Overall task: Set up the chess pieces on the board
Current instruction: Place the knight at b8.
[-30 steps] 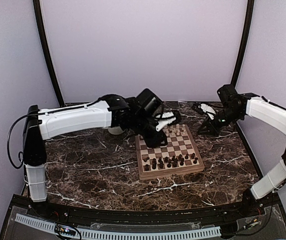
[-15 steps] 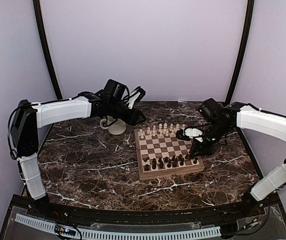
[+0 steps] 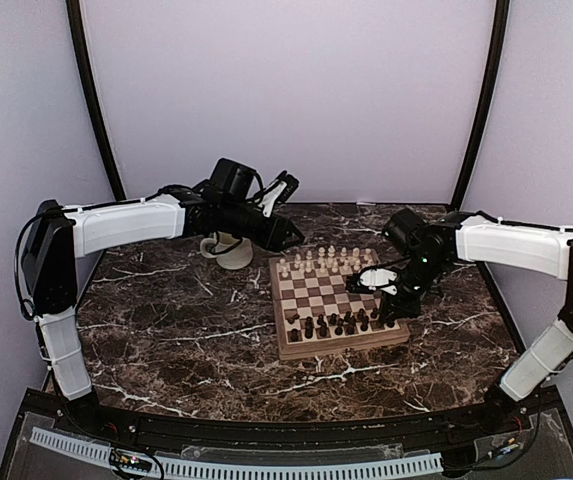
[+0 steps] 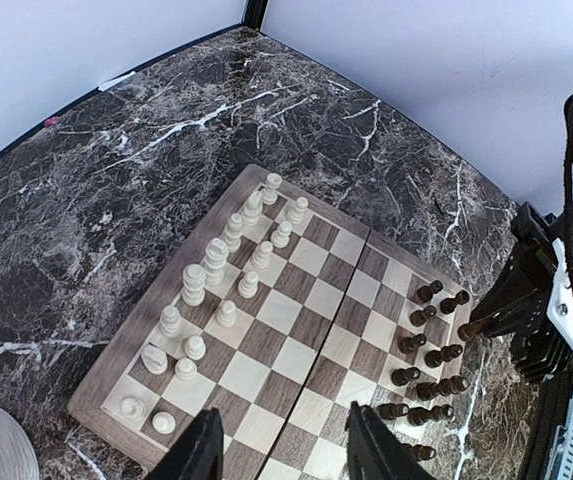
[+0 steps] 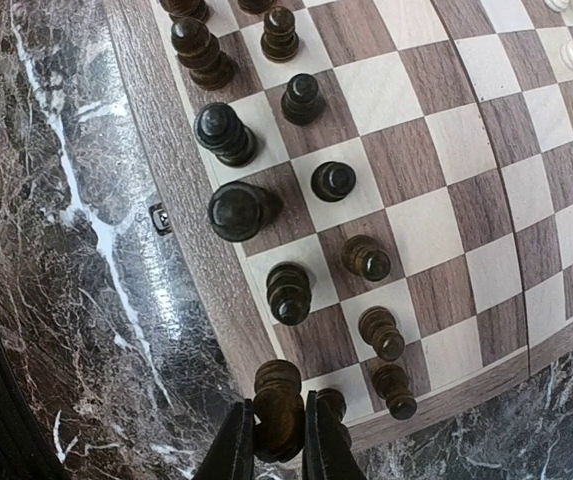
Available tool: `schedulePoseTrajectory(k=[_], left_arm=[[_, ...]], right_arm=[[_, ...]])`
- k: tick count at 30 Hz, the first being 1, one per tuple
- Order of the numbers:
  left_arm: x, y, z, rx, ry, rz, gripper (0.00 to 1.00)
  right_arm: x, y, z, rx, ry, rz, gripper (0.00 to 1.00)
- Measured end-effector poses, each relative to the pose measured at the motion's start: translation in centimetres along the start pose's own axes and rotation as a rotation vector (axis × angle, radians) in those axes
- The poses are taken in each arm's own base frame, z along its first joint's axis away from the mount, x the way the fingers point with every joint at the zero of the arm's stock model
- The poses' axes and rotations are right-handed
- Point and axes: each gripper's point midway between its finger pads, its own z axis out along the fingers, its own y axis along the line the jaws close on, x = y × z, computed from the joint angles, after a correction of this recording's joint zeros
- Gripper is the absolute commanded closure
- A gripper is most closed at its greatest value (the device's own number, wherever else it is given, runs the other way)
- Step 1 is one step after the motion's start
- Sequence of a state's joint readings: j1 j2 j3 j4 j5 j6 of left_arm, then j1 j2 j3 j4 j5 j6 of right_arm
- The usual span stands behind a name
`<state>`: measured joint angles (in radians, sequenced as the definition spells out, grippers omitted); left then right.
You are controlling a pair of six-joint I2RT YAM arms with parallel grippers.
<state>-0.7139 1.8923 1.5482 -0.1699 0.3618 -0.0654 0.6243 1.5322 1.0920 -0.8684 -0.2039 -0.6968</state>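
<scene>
The left gripper [image 4: 286,455] has pulled back from the board [image 3: 341,346] to the far left by the mug [image 3: 234,256]. Its jaws are apart and empty. The right gripper [image 5: 278,445] has come over the board's right near corner, squeezing a dark piece [image 5: 278,405]. The white pieces [image 3: 316,262] already stand along the far side, so this one likely goes down next.

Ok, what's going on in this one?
The right tool grips a dark piece at a corner of the board, beside the other dark pieces standing in two rows. The white pieces stand along the opposite side. The left tool hangs open and empty near them.
</scene>
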Motion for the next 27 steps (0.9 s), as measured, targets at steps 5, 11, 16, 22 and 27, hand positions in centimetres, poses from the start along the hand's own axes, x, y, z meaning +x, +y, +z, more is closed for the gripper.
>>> schedulePoseTrajectory(k=[5,11,16,22,27], left_arm=[[0.0,-0.1,0.0,0.005,0.0,0.0,0.55],[0.0,-0.1,0.0,0.007,0.001,0.001,0.55],[0.0,-0.1,0.0,0.008,0.001,0.002,0.55],[0.0,-0.1,0.0,0.008,0.001,0.006,0.55],[0.0,-0.1,0.0,0.008,0.001,0.006,0.55]], right_arm=[[0.2,-0.2,0.8,-0.009,0.016,0.006,0.91],[0.2,-0.5,1.4,-0.006,0.024,0.007,0.91],[0.3,-1.0,1.8,0.008,0.035,0.006,0.89],[0.2,-1.4,2.1,0.022,0.038,0.005,0.84],[0.3,-1.4,2.2,0.021,0.041,0.005,0.82]])
